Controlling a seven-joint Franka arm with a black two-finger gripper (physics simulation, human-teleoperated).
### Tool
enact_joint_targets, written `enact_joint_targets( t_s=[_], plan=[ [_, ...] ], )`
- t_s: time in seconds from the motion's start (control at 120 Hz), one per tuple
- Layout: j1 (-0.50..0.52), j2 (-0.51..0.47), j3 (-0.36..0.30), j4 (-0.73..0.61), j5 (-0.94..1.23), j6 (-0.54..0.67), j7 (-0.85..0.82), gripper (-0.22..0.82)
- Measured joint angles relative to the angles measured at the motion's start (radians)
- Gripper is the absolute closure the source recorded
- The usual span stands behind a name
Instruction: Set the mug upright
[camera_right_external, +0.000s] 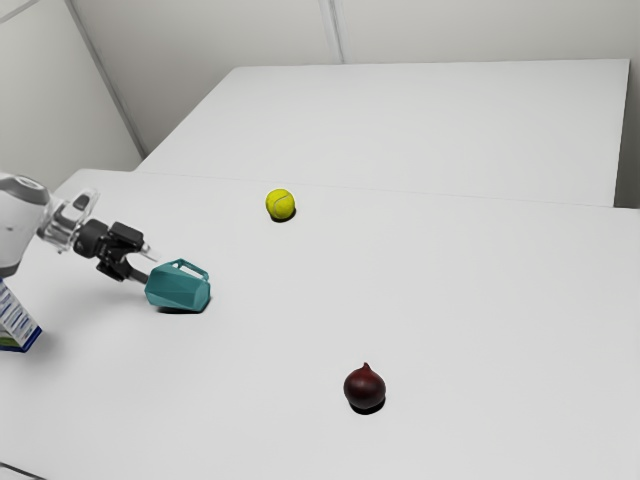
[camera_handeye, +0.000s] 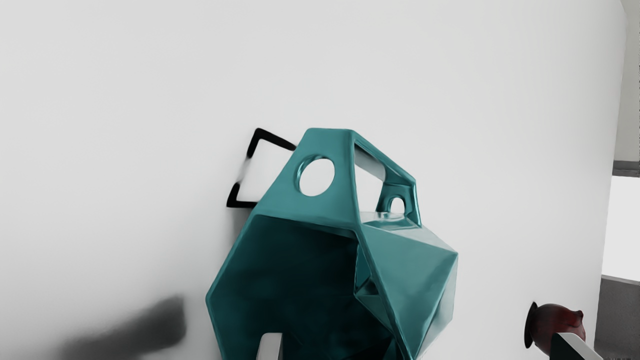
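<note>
Wide-open black gripper (camera_right_external: 147, 265) by the angular mouth of a smooth, faceted teal mug (camera_handeye: 410, 275), tipped sideways

A tennis ball (camera_right_external: 280, 204), dark onion (camera_right_external: 364, 387) and printed box (camera_right_external: 15, 322) on the table (camera_right_external: 480, 300)

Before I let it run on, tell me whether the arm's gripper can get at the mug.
Probably yes: the open gripper is right at the mouth of the tipped mug, with nothing standing between them.
</note>
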Motion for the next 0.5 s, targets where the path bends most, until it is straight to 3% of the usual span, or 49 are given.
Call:
enact_joint_targets(
  t_s=[0.5],
  plan=[
    [0.003,0.024,-0.009,-0.044,-0.125,-0.024,0.132,0.03]
  ],
)
